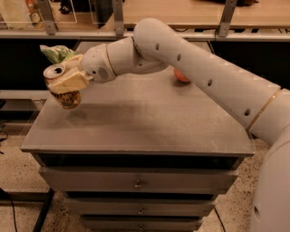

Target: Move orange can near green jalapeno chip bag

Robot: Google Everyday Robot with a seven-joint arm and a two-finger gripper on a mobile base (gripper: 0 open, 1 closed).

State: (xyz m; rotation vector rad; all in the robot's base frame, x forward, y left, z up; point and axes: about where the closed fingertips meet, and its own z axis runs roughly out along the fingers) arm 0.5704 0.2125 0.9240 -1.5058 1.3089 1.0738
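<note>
furniture: grey metal drawer cabinet (136, 129) | floor: speckled terrazzo (16, 172) | behind: wooden shelf (181, 11)

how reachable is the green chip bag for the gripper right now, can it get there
Probably yes. The gripper, shut on the orange can and held above the table, is just in front of the green chip bag, and nothing visible lies between them.
</note>
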